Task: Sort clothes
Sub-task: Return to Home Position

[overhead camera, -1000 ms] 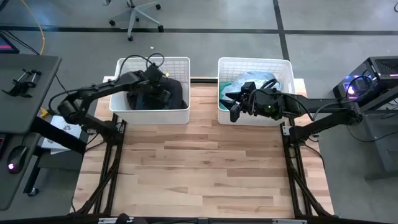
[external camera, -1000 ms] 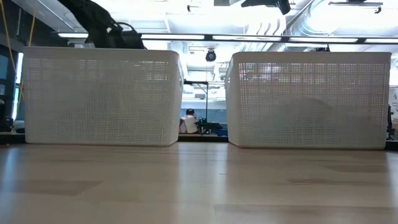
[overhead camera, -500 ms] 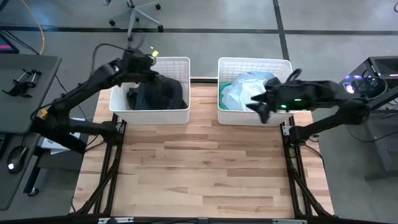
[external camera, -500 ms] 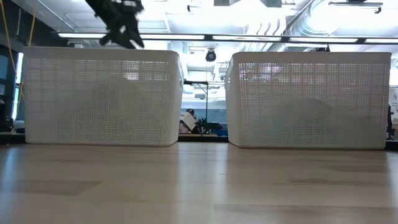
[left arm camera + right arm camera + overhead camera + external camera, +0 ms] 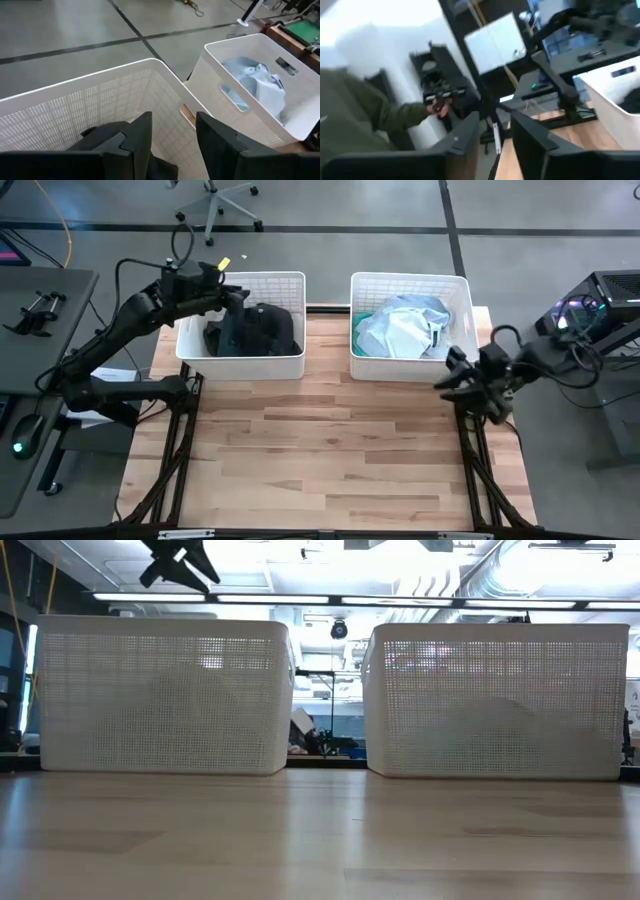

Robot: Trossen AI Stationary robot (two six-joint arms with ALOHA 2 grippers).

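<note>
Above the far-edge left basket (image 5: 290, 277), the open, empty left gripper (image 5: 238, 293) could clip its rim if retracted low; the right gripper (image 5: 448, 380) gapes empty at the surface's right edge.

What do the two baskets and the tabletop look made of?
Left basket and right basket: white plastic, matte, judging by the fine moulded grid of holes. Tabletop: wood, probably glued strips with a smooth sealed finish; staggered pale and reddish planks show.
</note>
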